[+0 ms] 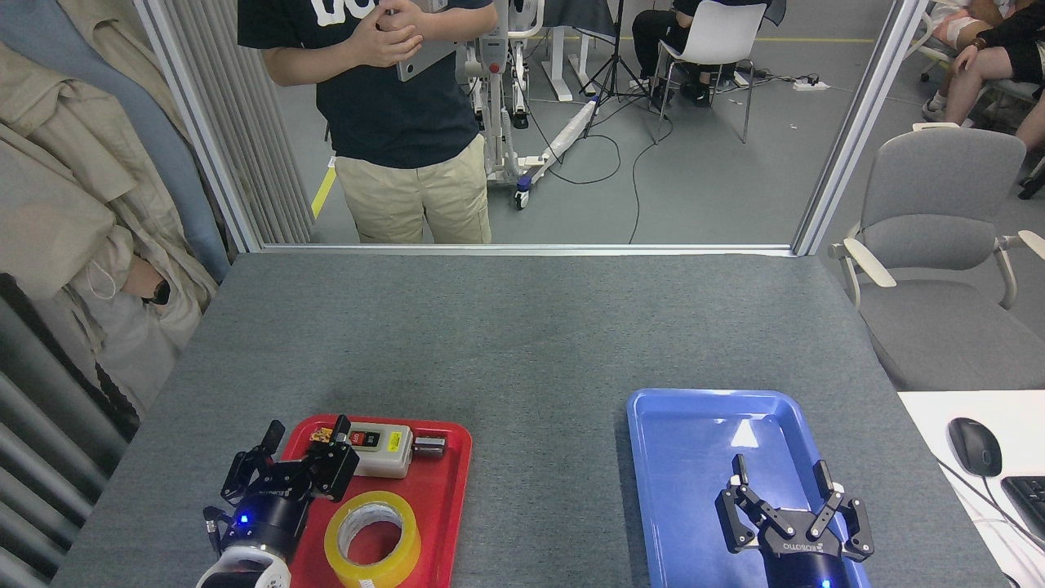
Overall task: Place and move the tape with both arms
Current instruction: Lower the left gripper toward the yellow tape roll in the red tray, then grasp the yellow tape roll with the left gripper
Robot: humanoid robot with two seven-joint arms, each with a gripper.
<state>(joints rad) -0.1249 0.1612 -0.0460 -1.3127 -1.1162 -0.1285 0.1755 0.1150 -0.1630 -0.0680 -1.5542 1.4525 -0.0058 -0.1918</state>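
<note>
On the red tray, near its front edge: one roll of yellowish packing tape, lying flat, white core up, untouched. Behind it on that tray sit a grey switch box with a red button and a small metal part too small to name.

Left gripper: fingers spread, empty, just left of the roll over the tray's left rim. Right gripper: fingers spread, empty, above the blue tray (bare as far as you can see).

Step in hand, by your reading: approach before pickup. Next, you need the left gripper brought over the roll's wall and closed.

Cut off: both wrists and the roll's front edge, at the bottom of the view.
</note>
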